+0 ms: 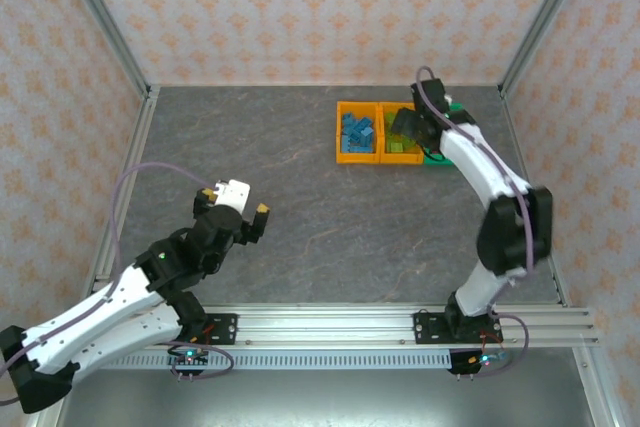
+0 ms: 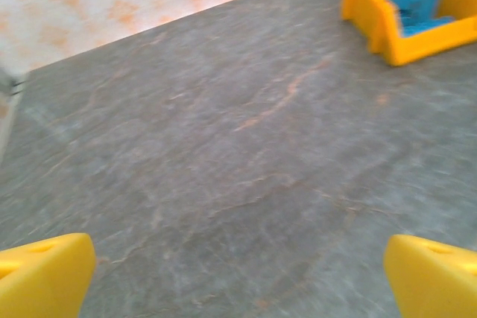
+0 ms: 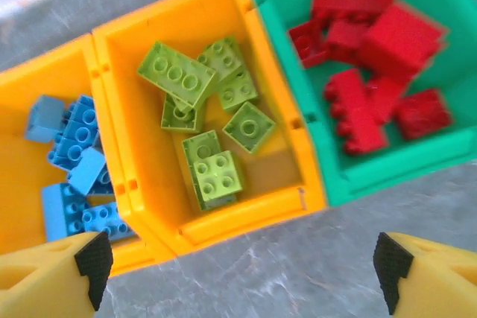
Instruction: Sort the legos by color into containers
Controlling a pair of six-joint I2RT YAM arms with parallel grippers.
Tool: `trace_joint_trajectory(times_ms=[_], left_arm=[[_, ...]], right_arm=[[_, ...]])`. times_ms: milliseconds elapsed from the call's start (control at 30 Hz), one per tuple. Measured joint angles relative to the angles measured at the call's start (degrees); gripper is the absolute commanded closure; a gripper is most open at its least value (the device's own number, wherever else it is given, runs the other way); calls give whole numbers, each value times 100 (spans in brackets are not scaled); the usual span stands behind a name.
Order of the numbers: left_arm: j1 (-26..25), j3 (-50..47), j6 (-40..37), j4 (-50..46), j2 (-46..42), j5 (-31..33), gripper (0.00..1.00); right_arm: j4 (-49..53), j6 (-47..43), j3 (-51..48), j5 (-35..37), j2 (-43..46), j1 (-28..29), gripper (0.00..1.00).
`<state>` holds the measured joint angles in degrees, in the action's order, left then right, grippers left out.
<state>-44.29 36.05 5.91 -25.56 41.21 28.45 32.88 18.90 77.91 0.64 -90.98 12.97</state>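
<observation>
Yellow fingers point(image 2: 45, 277) of the left gripper point(image 2: 238, 281), smooth-moulded and wedge-shaped, are recorded at the lower corners of the left wrist view. They are spread wide, and nothing is held between them. Beneath them the table point(image 2: 223, 154) is seen: a matt grey surface, veined like stone. From above, this gripper is noted at the left of the table, well apart from the containers point(image 1: 360, 158).

Containers: three open rectangular bins of glossy plastic, joined in a row at the back of the table, right of centre. They are listed left to right as seen from the right wrist.

1. Left orange bin point(image 3: 45, 83). Blue legos point(image 3: 74, 154) are held in it: small studded bricks, heaped loosely.
2. Middle orange bin point(image 3: 246, 214). Lime green legos point(image 3: 216, 176) are held in it: square and oblong bricks with round raised studs, some lying flat, some tilted.
3. Green bin point(image 3: 350, 176). Red legos point(image 3: 402, 35) are piled in it; their edges are softened by blur.

Right gripper point(image 3: 242, 273): yellow fingers faced with matt black pads point(image 3: 95, 258). It is positioned over the near rim of the bins, the jaws set wide apart and nothing gripped. The grey table is visible between the fingertips.
</observation>
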Motion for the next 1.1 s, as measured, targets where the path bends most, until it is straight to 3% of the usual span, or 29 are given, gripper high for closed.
trace_joint_trajectory(times_ms=[267,367,467,600,733,900,1100], left_arm=[[1419,-1038,-669,2020,758,247,0],[1899,-1241,-940,2747,1231,179,0],[2455,-1357,-1034,3517,1803,-149,0],[3040,-1408,-1049,4564,2675,-678,0],[3523,-1368,-1047,5434,3635,-1274,0],[4262,-1342,-833,6290,4551,-2098,0],[4280,-1279,-741,6533,4551,-2404,0]], right_arm=[[-1836,-621,-3672,1338,3495,0,1],[-3226,-1095,-5217,1834,3982,-2,1],[-4286,-1488,-6024,2197,3427,-22,1],[-5501,-1976,-5814,2406,1700,-68,1],[-6846,-2094,-5539,1816,592,-562,1],[-7469,-1993,-5556,1259,389,-1139,1],[-7667,-1982,-5556,1021,389,-1097,1]])
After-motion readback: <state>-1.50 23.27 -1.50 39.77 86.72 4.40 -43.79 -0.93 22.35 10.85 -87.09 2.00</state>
